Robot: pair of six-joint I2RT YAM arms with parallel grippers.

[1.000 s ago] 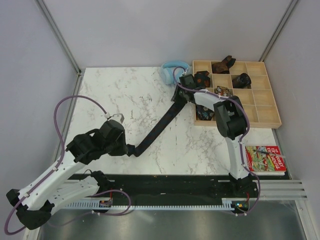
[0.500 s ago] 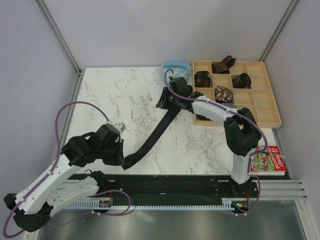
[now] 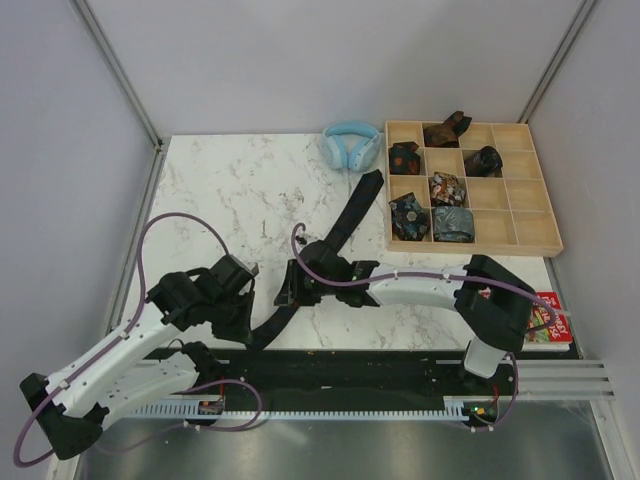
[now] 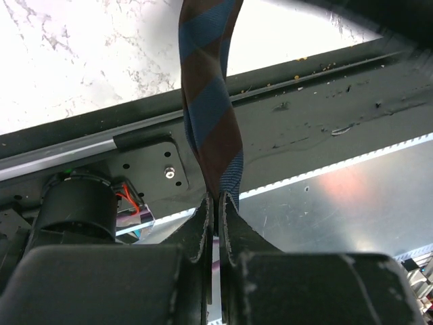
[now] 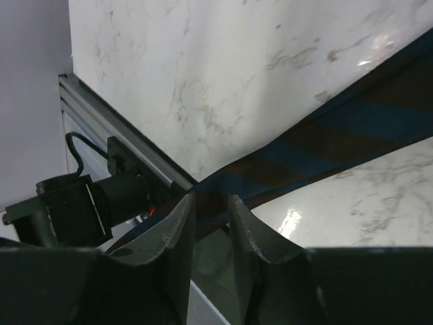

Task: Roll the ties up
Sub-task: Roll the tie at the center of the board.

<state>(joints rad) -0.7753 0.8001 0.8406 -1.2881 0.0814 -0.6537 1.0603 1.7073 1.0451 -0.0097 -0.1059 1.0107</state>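
Note:
A long dark tie with brown and blue stripes lies slantwise on the marble table, from near the tray to the front edge. My left gripper is shut on its near end; the left wrist view shows the tie pinched between the jaws of the left gripper, over the black base rail. My right gripper sits at the tie close to the left gripper. In the right wrist view the right gripper has its jaws a little apart, with the tie passing beyond their tips.
A wooden compartment tray at the back right holds several rolled ties, among them one. Light blue headphones lie left of the tray. A colourful book lies at the front right. The black base rail runs along the near edge.
My right gripper has travelled along the tie from its far end by the tray down to the near left. My left gripper has drawn the near end slightly towards the front edge.

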